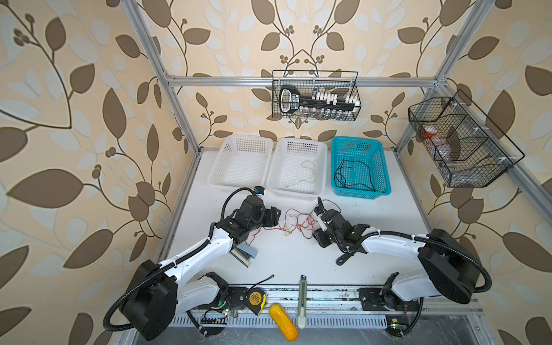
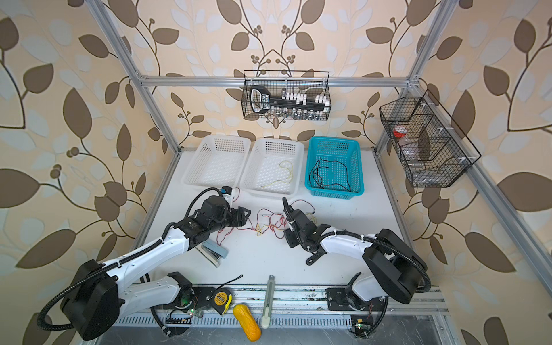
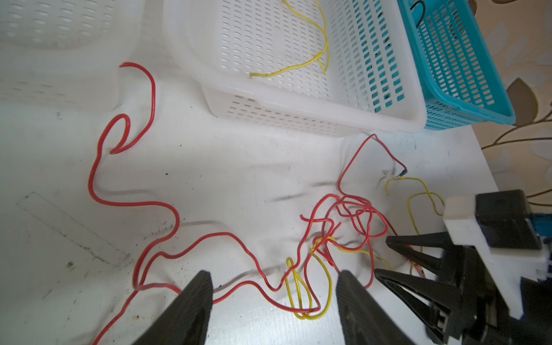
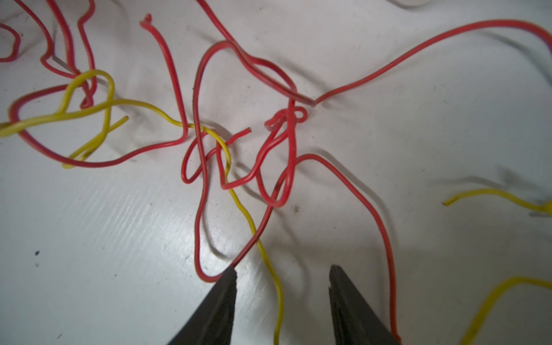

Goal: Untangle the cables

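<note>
Listener: Cables [image 1: 294,222] first: where do they lie?

Describer: A loose tangle of red and yellow cables rests on the white table [image 1: 388,209], near its middle. In both top views the left gripper [image 1: 277,217] sits at the tangle's nine o'clock and the right gripper [image 1: 316,222] at its three o'clock. Both are low over the table and face each other across the tangle.

Listener: Is either gripper holding anything?

Describer: No. The left wrist view shows the left gripper's fingers [image 3: 194,298] well apart, with red strands and a yellow loop lying on the table between them. The right wrist view shows the right gripper's fingers parted too. One yellow strand [image 4: 276,286] runs through the gap. A red strand meets the tip of one finger, though I cannot tell whether it touches.

Listener: Anything beyond the tangle?

Describer: At the table's twelve o'clock edge, a white basket [image 1: 294,193] holds one yellow cable [image 3: 286,69]. A blue basket [image 1: 360,194] just beside it, at its three o'clock, holds a black cable [image 1: 337,177]. A red strand trails toward the tangle's eight o'clock, beside the left arm.
</note>
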{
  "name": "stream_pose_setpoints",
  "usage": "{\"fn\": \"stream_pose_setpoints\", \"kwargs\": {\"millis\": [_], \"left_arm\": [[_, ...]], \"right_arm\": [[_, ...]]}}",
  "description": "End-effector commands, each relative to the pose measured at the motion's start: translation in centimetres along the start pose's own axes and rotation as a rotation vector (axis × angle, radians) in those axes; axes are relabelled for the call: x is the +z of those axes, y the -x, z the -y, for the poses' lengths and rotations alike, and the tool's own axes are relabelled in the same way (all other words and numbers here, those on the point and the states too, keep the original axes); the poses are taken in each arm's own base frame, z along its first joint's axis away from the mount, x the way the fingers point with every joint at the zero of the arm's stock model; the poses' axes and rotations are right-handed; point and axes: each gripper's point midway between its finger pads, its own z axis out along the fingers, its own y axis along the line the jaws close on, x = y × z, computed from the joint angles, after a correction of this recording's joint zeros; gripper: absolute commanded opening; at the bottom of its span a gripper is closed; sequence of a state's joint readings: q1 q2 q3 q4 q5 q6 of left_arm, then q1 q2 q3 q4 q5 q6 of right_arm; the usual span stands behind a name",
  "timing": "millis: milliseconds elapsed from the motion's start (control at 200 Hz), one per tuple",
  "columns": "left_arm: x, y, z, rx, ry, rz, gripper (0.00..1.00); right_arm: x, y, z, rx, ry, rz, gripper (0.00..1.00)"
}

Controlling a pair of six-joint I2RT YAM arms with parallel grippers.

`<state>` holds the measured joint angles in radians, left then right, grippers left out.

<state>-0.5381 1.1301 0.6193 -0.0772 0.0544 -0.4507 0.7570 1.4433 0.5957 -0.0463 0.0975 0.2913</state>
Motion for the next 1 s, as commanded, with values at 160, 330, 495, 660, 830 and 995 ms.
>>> {"fn": "stream_pose_setpoints", "kwargs": {"millis": [160,330,495,660,830,995], "left_arm": [[0.0,1.2,1.2,0.013,-0.036,0.028,0.68],[0.1,1.0,1.1,0.009,-0.033,0.024,0.68],[0.4,0.9,1.2,-0.001,-0.04,0.023,0.68],[0.5,0.7,1.3,-0.013,-0.051,0.017,0.68],[0.4,0.5,1.1,-0.009,-0.044,0.005,0.68],[0.5,0.4,1.3,-0.012,-0.05,-0.002,0.68]], "right_arm": [[0.1,-0.8,0.7,0.022,-0.035,-0.001,0.47],[-1.9,0.1,0.9,0.048,-0.022,0.082,0.49],[-2.2,0.1,1.0,0.026,-0.029,0.077,0.49],[-1.3,-0.3,0.1,0.017,0.013,0.058,0.48],[-0.1,-0.6,-0.4,0.015,0.03,0.043,0.45],[0.6,-0.5,-0.6,0.016,0.036,0.041,0.37]]}}
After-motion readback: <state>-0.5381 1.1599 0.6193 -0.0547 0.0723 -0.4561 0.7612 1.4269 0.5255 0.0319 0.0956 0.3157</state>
